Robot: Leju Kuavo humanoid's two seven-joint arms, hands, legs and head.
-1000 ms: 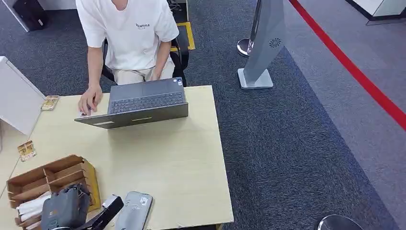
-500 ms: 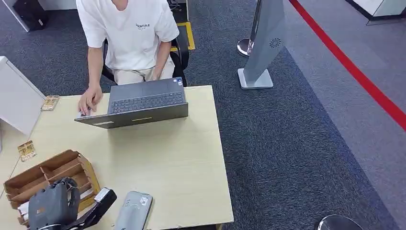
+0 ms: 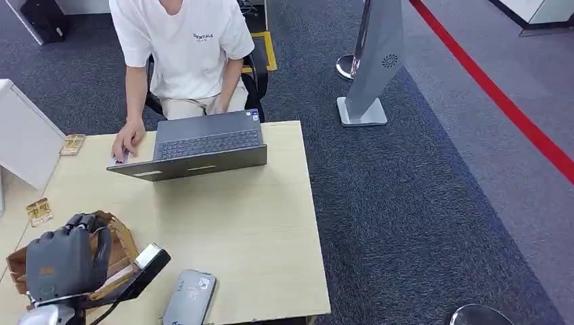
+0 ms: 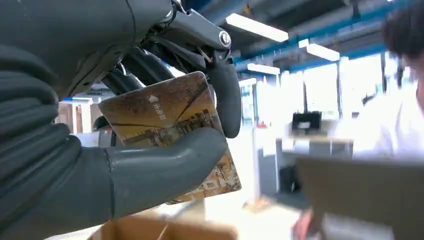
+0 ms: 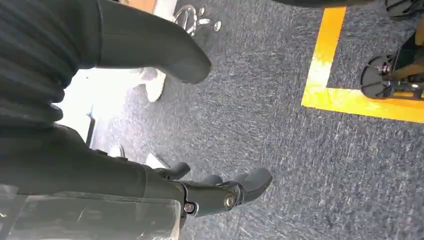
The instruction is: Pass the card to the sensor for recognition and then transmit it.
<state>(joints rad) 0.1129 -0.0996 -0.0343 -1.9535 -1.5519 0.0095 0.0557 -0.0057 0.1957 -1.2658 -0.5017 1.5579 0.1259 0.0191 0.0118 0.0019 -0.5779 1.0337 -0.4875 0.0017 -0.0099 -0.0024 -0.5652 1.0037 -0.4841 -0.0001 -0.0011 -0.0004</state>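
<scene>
My left hand (image 3: 64, 261) hangs above the wooden organizer (image 3: 120, 242) at the table's near left corner. In the left wrist view this hand (image 4: 75, 165) pinches a gold-brown card (image 4: 170, 115) between its thumb and fingers, with the card held upright. From the head view the card is hidden behind the hand. A grey flat sensor device (image 3: 189, 298) lies on the table just right of the hand, at the near edge. My right hand (image 5: 125, 175) hangs over the carpet with its fingers apart and nothing in it.
A person sits at the far side with a hand (image 3: 127, 142) beside an open laptop (image 3: 203, 145). Two small cards (image 3: 39, 211) (image 3: 71, 144) lie near the left edge of the table (image 3: 257, 223). A white box (image 3: 24, 142) stands at far left.
My left hand has risen from the organizer and moved left and away from me, now covering most of it. The person and the laptop stay in place.
</scene>
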